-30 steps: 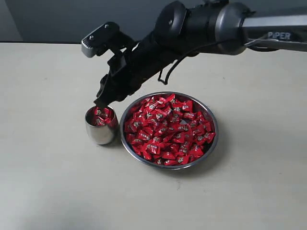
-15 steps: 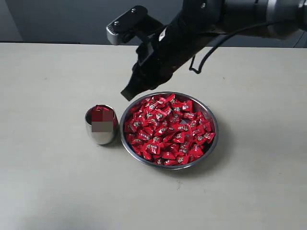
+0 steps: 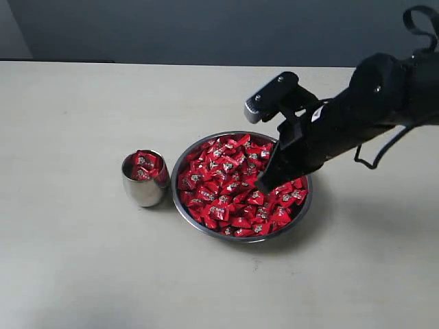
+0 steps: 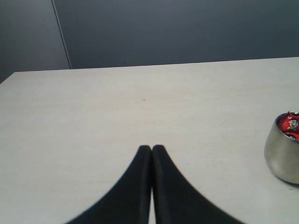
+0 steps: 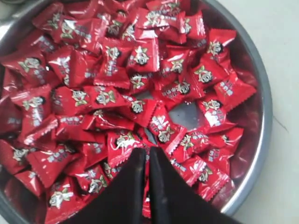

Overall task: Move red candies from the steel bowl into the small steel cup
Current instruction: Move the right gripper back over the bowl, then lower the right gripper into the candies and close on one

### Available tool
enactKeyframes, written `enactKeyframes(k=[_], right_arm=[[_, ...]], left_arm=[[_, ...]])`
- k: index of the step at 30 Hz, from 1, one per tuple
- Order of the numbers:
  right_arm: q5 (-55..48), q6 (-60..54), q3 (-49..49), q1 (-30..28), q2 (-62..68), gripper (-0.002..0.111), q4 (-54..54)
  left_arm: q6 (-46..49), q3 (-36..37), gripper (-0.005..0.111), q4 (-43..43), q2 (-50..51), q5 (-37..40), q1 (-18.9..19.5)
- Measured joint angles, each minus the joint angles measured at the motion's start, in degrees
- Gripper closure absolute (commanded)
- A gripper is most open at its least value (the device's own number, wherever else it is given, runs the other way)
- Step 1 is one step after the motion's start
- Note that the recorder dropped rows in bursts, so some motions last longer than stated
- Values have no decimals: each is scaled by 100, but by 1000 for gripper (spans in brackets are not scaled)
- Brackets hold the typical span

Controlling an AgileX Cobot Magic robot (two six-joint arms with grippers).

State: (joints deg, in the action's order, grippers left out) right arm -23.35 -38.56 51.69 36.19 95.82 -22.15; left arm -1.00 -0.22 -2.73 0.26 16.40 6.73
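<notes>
My right hand (image 3: 265, 186) is clenched: its black fingers are pressed together with nothing visible between them. Its tips point down into the wide shallow shiny steel bowl (image 3: 239, 240), over the right-hand part of the pile; I cannot tell if they touch a wrapper. From my right wrist, the closed tips (image 5: 147, 150) sit just above the small candies in shiny red wrappers (image 5: 117, 70), which have little silvery-white marks. The candies fill most of the bowl (image 5: 264, 116), with bare steel showing through in one gap. The bowl rests on the pale beige worktop (image 3: 75, 260). The small rounded polished steel cup (image 3: 143, 188) stands upright just beside the bowl's left rim, with red candies heaped to its brim. My left hand (image 4: 152, 149) is also clenched and empty, high over bare worktop, with the cup (image 4: 283, 158) off to one side.
</notes>
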Motion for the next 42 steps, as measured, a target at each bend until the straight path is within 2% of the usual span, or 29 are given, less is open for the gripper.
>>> enactKeyframes(k=[8, 18, 27, 29, 35, 37, 42], right_arm=[[668, -12, -621, 0, -22, 104, 0], [841, -12, -653, 0, 163, 104, -701], [1394, -125, -653, 0, 395, 103, -746], [1417, -147, -653, 0, 395, 98, -746], [1428, -164, -570, 204, 395, 65, -809], [1441, -164, -506, 317, 395, 63, -752], [1453, -206, -422, 437, 395, 72, -272]], left_arm=[[0, 0, 106, 0, 0, 0, 0], [0, 0, 106, 0, 0, 0, 0], [0, 0, 106, 0, 0, 0, 0], [0, 0, 106, 0, 0, 0, 0], [0, 0, 106, 0, 0, 0, 0], [0, 0, 106, 0, 0, 0, 0], [0, 0, 106, 0, 0, 0, 0]])
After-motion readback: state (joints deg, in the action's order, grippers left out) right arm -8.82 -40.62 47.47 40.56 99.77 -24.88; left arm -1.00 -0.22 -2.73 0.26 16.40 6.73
